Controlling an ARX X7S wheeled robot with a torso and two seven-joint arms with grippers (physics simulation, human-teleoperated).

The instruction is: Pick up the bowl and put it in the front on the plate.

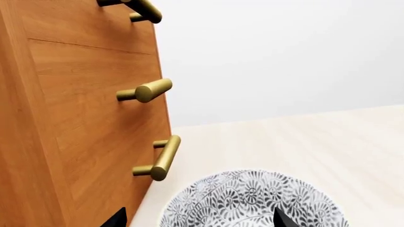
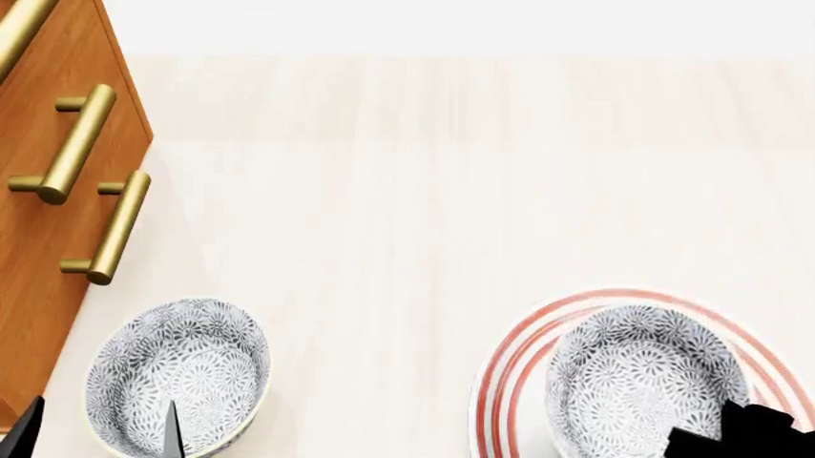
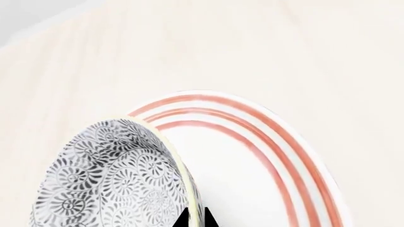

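Bowl over the plate, rim between the right arm's jaws.

The bowl [image 2: 643, 377], small, deep and white with dense grey-blue flowers inside and out, sits within the plate [image 2: 510, 358], a wide flat white disc with red rings at its rim, on the pale desk [image 2: 421, 172]. The right gripper [image 3: 196, 220] pinches the bowl's near wall, one jaw on each side; whether the bowl rests on the plate or hangs just above it I cannot tell. The left gripper [image 2: 95, 429] is spread, straddling the rim of a look-alike bowl [image 2: 178, 372] beside the wooden cabinet [image 2: 52, 277].
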